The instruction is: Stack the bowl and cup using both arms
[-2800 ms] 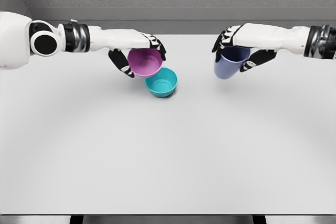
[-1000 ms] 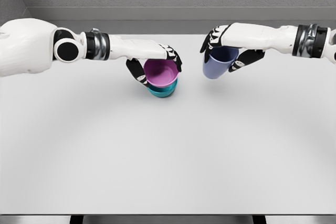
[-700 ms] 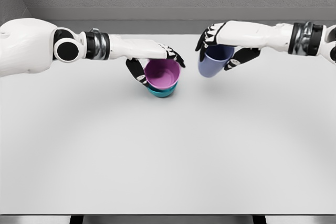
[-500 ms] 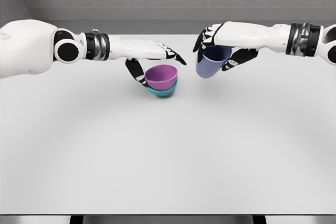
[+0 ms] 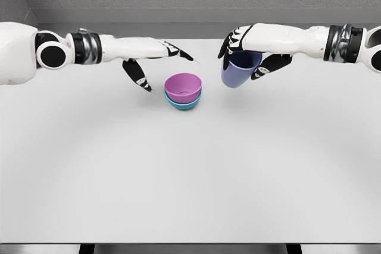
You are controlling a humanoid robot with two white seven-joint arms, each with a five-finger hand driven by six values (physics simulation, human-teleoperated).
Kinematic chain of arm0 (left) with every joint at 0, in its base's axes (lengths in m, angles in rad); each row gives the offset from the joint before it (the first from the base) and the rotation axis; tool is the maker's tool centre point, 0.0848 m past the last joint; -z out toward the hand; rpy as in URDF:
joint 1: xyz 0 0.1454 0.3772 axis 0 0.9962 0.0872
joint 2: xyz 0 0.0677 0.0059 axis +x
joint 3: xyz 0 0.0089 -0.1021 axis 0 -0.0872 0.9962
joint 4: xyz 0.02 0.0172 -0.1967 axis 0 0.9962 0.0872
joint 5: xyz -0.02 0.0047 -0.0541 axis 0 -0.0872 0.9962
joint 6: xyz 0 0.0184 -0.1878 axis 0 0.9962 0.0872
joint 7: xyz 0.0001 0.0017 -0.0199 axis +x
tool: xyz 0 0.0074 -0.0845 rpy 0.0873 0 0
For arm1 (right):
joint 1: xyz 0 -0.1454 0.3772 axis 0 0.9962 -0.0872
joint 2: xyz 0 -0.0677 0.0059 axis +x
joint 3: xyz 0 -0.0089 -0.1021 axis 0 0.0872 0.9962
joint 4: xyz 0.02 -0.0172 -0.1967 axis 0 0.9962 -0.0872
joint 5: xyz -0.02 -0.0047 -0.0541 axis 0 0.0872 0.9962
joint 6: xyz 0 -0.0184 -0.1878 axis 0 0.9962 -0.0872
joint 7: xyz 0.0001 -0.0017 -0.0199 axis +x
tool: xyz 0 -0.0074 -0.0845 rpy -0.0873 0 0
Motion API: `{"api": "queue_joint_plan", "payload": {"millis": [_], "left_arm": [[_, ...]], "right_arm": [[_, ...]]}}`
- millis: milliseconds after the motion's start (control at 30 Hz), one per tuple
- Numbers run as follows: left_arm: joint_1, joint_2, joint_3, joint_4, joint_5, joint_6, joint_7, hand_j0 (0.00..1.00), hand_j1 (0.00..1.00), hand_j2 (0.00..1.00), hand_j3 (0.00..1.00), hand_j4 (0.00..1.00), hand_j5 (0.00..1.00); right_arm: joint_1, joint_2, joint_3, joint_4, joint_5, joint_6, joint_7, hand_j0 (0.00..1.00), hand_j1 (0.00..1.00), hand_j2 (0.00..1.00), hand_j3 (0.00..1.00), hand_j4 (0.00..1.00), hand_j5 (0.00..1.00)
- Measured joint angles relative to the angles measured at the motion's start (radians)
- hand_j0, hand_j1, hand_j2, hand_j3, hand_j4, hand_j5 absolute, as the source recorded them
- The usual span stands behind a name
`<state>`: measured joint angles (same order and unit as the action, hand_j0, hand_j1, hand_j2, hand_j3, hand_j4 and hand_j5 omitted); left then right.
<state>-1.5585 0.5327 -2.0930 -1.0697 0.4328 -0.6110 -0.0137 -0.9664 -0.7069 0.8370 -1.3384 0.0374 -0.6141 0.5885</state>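
A purple bowl (image 5: 183,85) sits nested inside a teal bowl (image 5: 183,104) on the white table (image 5: 190,171), near the middle back. My left hand (image 5: 156,60) hovers up and to the left of the bowls, fingers spread, touching nothing. My right hand (image 5: 249,52) holds a blue-violet cup (image 5: 238,68) in the air just right of the bowls, slightly tilted, with its rim partly in view below the palm.
A grey wall runs along the table's back edge (image 5: 190,40). The table's front edge (image 5: 190,243) lies at the bottom of the view.
My left hand set the purple bowl into the teal one, let go, and drew back up and left. The right hand carried the cup leftward toward the bowls.
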Motion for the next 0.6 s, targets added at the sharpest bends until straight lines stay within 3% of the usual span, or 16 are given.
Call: {"api": "queue_joint_plan", "payload": {"millis": [233, 300, 600], "left_arm": [[0.051, 0.142, 0.078, -0.048, 0.000, 0.000, 0.000, 1.00, 1.00, 1.00, 1.00, 1.00, 1.00], [0.098, 0.186, 0.110, -0.063, -0.002, 0.000, 0.000, 1.00, 1.00, 1.00, 1.00, 1.00, 1.00], [0.120, 0.311, 0.163, -0.108, -0.003, 0.000, 0.003, 1.00, 1.00, 1.00, 1.00, 1.00, 1.00]], "right_arm": [[-0.054, 0.058, 0.024, 0.007, 0.003, 0.000, 0.000, 0.53, 0.53, 0.53, 0.53, 0.53, 0.53], [-0.061, 0.071, 0.028, 0.007, 0.004, 0.000, 0.001, 0.53, 0.53, 0.53, 0.53, 0.53, 0.53], [-0.095, 0.135, 0.049, 0.011, 0.010, 0.000, 0.011, 0.53, 0.53, 0.53, 0.53, 0.53, 0.53]]}}
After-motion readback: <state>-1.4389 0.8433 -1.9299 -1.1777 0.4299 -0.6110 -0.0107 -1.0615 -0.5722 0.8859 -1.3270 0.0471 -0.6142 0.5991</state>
